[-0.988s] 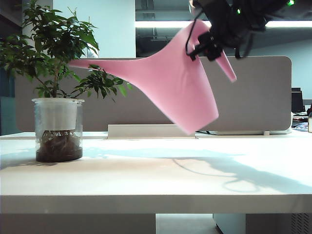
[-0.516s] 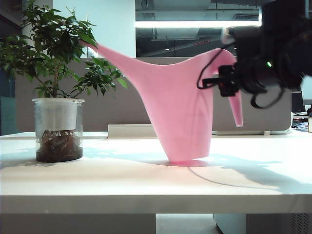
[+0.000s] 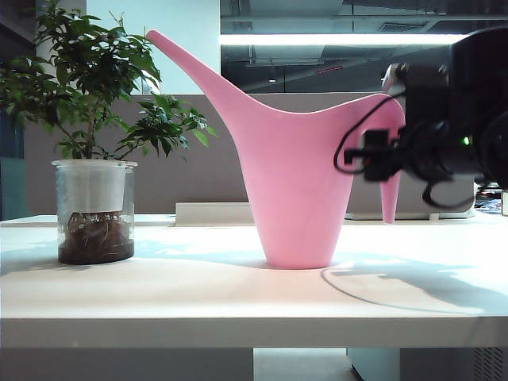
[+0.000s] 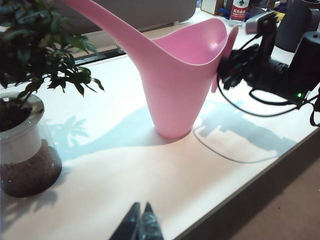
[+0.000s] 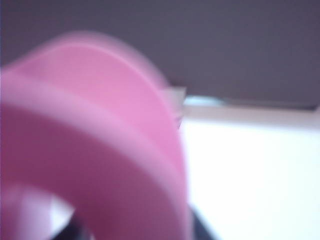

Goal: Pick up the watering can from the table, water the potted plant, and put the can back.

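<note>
Watering can [image 3: 295, 182]: pink, upright, its base on the table [image 3: 198, 290]; the long spout rises toward the potted plant, its tip above the outer leaves; the arched handle ends in a free tip hanging clear of the tabletop; in the right wrist view the can [image 5: 95, 145] fills most of the picture as an unfocused pink arc, so its edges are hard to make out.
Potted plant [image 3: 94, 143]: dark green leaves above a clear glass pot with a white liner, soil and roots showing through; well apart from the right jaws, with the can between; cut off at the picture edge in both the exterior and the left wrist views.
Right gripper [image 3: 373, 155]: partway down the can's handle, below the rim; in the exterior view the dark arm body and looped cable cover the jaws; in the left wrist view [image 4: 226, 67] it sits against the handle, yet the fingers merge into a black mass; whether the jaws are clamped on the handle or parted from it cannot be told.
Left gripper [image 4: 140, 225]: held up over the near part of the table, well clear of can and plant; only the dark tips show, the rest cut off; the jaws lie together with nothing between them.
Bottle [image 4: 239, 10]: behind the right arm, partly cropped, label unreadable.
</note>
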